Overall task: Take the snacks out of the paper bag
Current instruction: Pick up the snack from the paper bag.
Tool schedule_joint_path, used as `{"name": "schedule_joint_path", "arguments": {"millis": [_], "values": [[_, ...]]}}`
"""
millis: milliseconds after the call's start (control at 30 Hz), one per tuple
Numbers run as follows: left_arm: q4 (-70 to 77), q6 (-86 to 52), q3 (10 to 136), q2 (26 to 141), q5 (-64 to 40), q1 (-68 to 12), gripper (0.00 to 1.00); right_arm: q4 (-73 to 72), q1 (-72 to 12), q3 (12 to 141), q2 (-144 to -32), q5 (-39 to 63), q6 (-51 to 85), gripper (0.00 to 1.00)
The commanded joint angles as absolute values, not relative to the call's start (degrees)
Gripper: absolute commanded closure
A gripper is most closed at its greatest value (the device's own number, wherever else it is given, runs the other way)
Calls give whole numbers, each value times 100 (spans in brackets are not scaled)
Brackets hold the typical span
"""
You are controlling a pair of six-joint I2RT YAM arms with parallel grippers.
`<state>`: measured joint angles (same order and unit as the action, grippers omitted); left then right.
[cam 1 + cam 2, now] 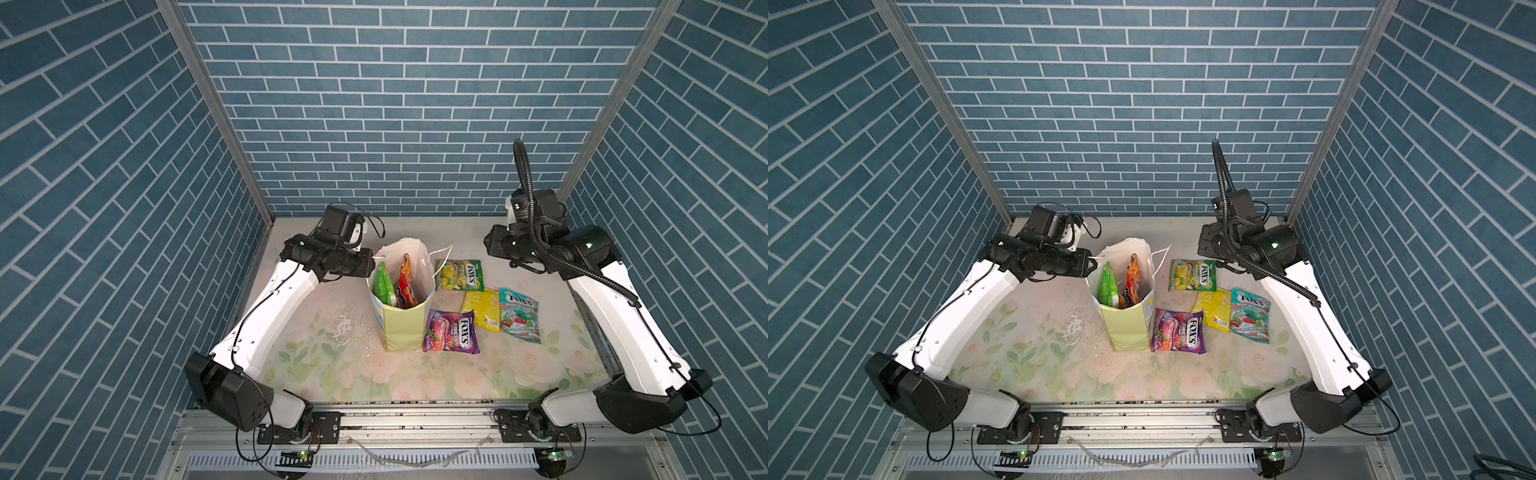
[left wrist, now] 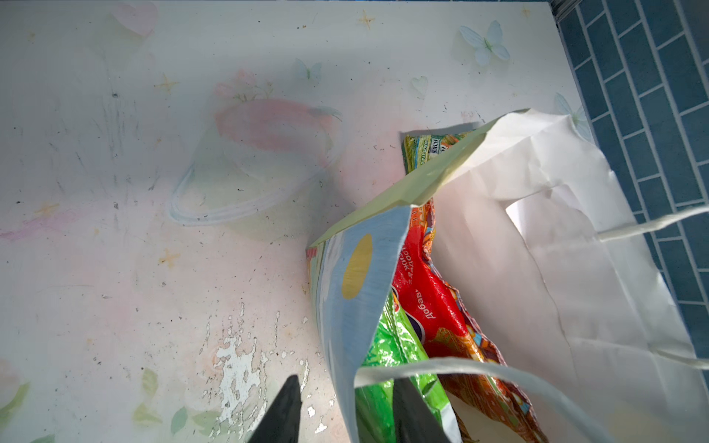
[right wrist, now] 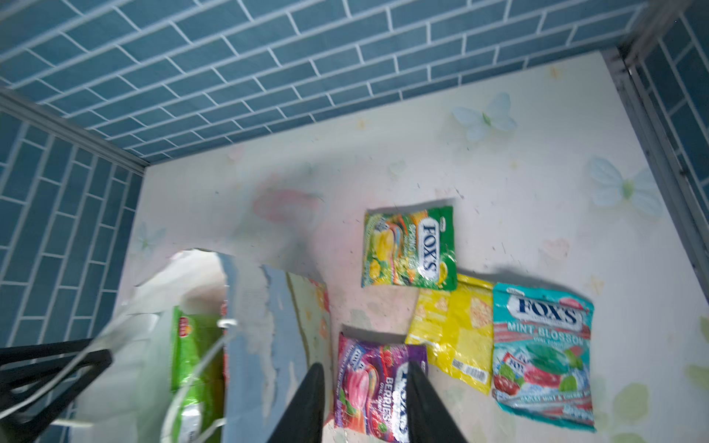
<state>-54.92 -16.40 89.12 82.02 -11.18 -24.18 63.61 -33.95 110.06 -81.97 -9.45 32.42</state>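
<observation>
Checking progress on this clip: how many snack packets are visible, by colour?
Green: 2 (green Fox's packet, green chips packet)
Yellow packet: 1
Teal-white packet: 1
Purple packet: 1
Red-orange packet, in the paper bag: 1, possibly 2 overlapping
Total: 6 at least

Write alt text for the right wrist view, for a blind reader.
Four snack packets lie flat on the table: green Fox's, yellow, teal Fox's and purple Fox's, the last seen between the fingers of the open right gripper. Beside them stands the paper bag, a green chips packet inside.
</observation>
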Motion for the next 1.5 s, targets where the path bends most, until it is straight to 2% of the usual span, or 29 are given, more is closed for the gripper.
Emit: {"name": "schedule_joint_path", "arguments": {"millis": [0, 233, 433, 600, 800, 1200, 1467], "values": [[-5469, -1755, 8857, 8121, -1033, -2410, 59, 6713, -3746, 11674, -8652, -1024, 2738, 64], [-5302, -1824, 8581, 8008, -960, -2417, 59, 7235, -4485, 13365, -9762, -546, 2486, 64], [-5085, -1898, 8413, 8051, -1155, -2426, 59, 7350, -4946, 13854, -10459, 180, 2772, 65], [-5042, -1894, 8398, 8061, -1299, -2454, 59, 7998, -5151, 14511, -11113, 305, 3060, 66], [-4909, -1861, 8175, 7909, -1396, -2457, 59, 8546, -5368, 14792, -11628, -28, 3509, 69], [-4815, -1758, 7925, 7774, -1459, -2453, 59, 8556, -5454, 14736, -12354, -1100, 3959, 70], [-4813, -1640, 8003, 7897, -1591, -2444, 59, 8449, -5449, 14809, -12748, -1167, 3974, 70]]}}
